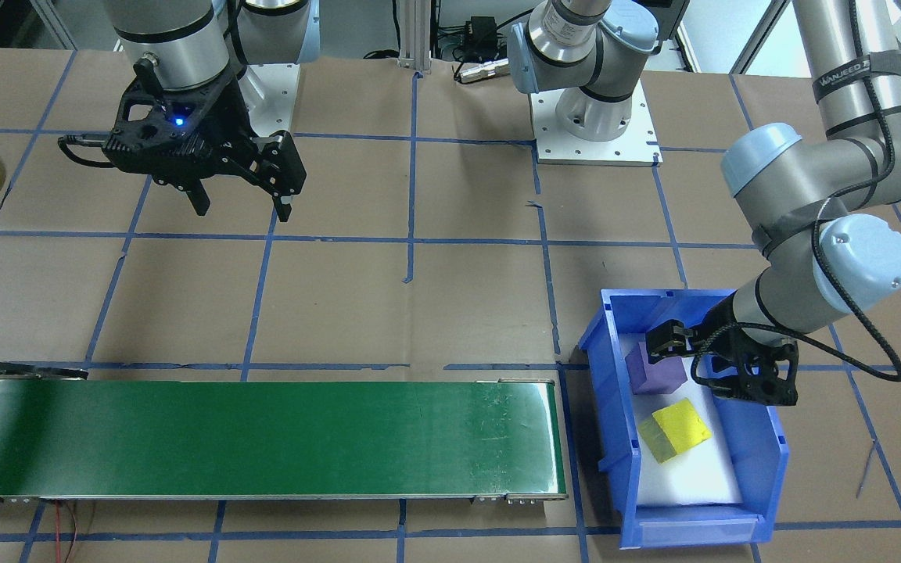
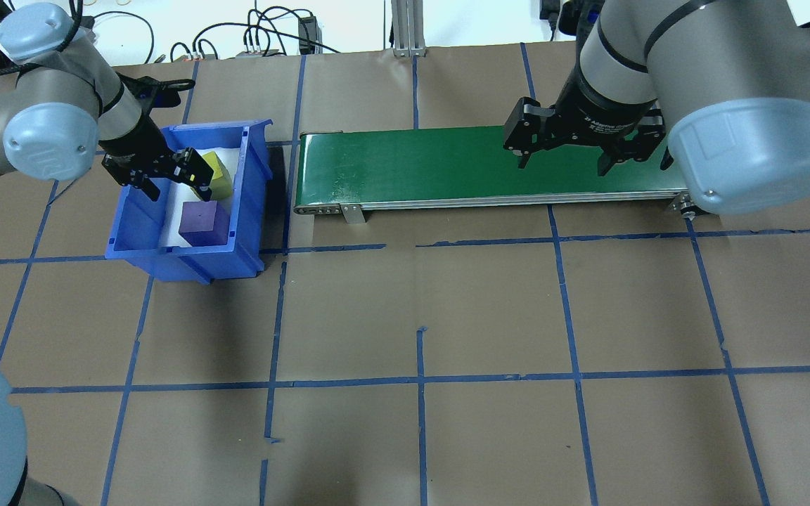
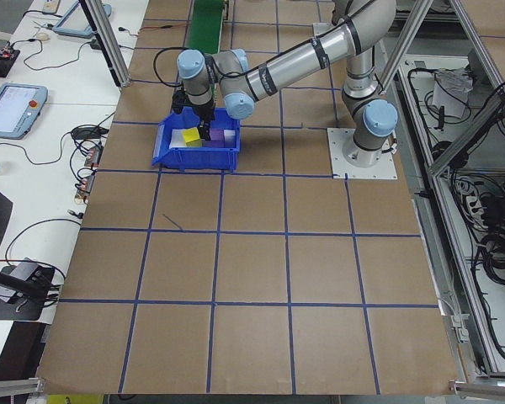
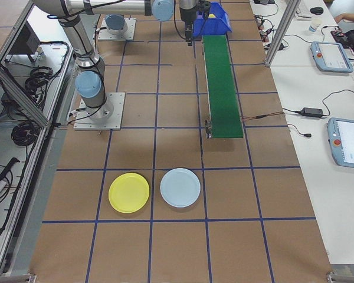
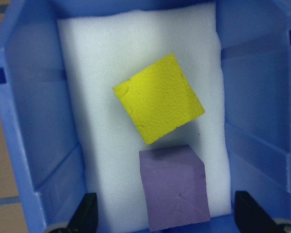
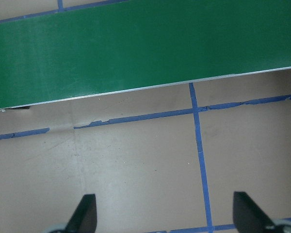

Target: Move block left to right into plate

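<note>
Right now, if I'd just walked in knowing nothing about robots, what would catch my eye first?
Probably the bright blue bin at the table's left end, holding a yellow cube and a purple cube on white foam, with the left gripper open just above them. Next, the long green conveyor belt beside it, with the right gripper hanging open near its far end.

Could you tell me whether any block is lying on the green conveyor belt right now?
No, the green conveyor belt is bare along its whole length; the purple block and the yellow block both sit inside the blue bin.
</note>
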